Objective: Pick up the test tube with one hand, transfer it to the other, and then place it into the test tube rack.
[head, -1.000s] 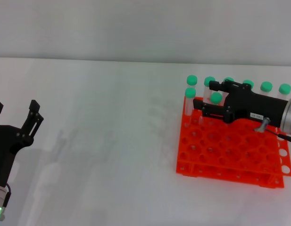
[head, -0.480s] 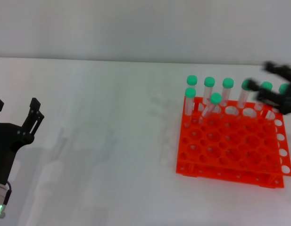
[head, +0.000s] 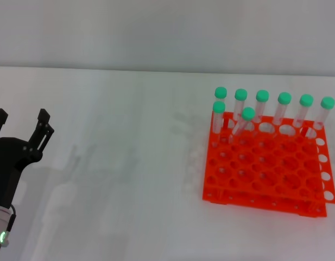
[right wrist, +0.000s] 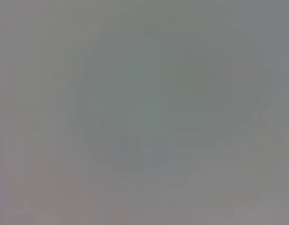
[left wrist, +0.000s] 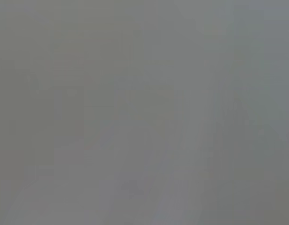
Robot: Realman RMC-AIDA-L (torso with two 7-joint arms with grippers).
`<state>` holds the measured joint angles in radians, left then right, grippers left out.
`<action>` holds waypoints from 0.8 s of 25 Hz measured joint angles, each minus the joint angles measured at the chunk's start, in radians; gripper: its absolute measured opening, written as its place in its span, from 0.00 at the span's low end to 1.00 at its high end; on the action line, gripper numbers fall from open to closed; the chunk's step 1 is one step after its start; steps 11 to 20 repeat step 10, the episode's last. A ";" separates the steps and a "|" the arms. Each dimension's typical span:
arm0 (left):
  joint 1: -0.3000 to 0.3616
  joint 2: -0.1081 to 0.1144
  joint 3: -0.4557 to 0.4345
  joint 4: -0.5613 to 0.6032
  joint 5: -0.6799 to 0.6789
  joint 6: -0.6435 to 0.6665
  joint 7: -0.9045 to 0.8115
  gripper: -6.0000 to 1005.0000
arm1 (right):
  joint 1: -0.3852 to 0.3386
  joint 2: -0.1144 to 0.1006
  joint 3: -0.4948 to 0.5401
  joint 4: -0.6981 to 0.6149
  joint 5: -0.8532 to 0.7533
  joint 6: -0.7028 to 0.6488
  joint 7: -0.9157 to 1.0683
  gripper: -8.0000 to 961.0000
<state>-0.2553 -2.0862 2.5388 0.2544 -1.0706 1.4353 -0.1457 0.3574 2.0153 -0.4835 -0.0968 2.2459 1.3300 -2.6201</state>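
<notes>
Left end effector: you hold it raised at the desk's left edge, fingers spread, empty.
Right end effector: out of view.
Test tube: leaning in the test tube rack, so placement looks complete.

1. Only the left gripper shows, at the near left in the head view.
2. It is matte black, with a broad angular body that narrows toward the wrist.
3. Slim black fingers rise from the body in two prongs, each with a squared tip.
4. Small pale screw heads dot the finger joints.
5. Beneath the body sits a silver-white wrist carrying a glowing green light.
</notes>
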 joint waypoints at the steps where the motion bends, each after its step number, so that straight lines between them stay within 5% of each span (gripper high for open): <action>1: 0.000 0.000 0.000 0.000 0.000 0.000 0.000 0.89 | -0.003 0.000 0.036 0.017 0.000 -0.001 -0.004 0.81; 20: -0.012 -0.002 0.001 -0.001 0.000 -0.001 -0.004 0.89 | -0.005 0.003 0.083 0.049 -0.003 -0.048 -0.041 0.81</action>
